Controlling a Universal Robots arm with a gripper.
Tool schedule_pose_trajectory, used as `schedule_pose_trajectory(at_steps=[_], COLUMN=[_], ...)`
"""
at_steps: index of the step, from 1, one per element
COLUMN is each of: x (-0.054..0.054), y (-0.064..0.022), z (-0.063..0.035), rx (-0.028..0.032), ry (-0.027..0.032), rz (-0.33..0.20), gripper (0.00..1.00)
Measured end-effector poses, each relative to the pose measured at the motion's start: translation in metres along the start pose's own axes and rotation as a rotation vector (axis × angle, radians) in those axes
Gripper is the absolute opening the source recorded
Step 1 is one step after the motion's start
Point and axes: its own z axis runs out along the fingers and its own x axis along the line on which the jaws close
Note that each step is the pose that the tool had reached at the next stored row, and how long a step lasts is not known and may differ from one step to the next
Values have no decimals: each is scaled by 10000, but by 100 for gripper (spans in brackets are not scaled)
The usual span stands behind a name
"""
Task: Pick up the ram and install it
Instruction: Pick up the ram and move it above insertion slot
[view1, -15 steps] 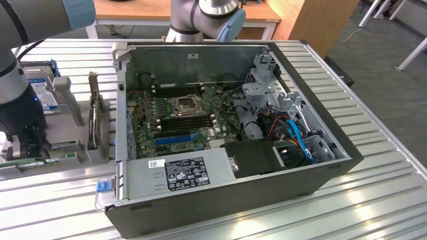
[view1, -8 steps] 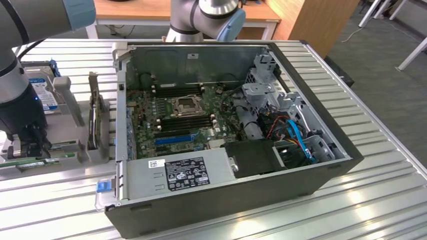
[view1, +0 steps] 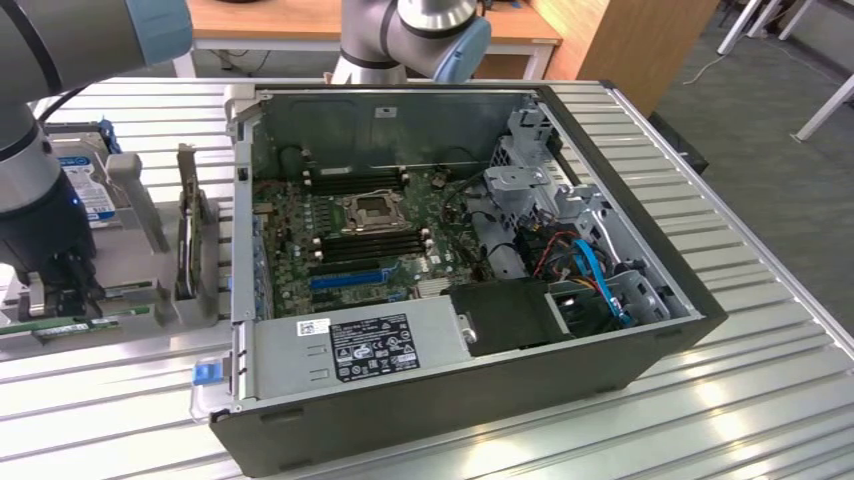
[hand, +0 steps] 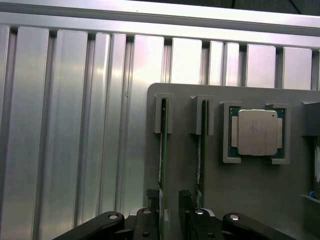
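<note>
Two ram sticks stood on edge in one flat grey holder plate (hand: 250, 200) with rounded corners. The gripper (hand: 168, 202) was down at the plate with its two black fingers (hand: 185, 200) spread apart and holding nothing. The ram (hand: 163, 150), a thin green board seen edge-on, ran between them with its far end in a narrow grey clip. Whether either finger touched it could not be told. The second stick (hand: 201, 145) lay parallel just beside it, so one finger sat in the tight gap between the two boards. One square silver processor chip (hand: 257, 132) lay flat in a framed pocket near the second stick.

In the exterior view the gripper (view1: 60, 295) hung over the holder at that view's left, just beside one open computer case (view1: 641, 330) — a dark metal box with upright walls. One green motherboard (view1: 287, 250) lay flat inside it, with a square socket (view1: 371, 212), long black slots on either side of the socket, and one blue slot (view1: 350, 278). One grey power supply (view1: 360, 345) with a printed label filled the near corner of the case.

The table (view1: 747, 400) was shiny ribbed aluminium — bare slats ran past the plate's edge, leaving open room there.
</note>
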Motion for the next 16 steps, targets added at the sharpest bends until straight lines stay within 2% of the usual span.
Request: schedule_pose_trajectory(at_steps=[16], x=[2], y=[-4], z=[72], rx=[0], ry=[0], rz=[0], gripper=[29])
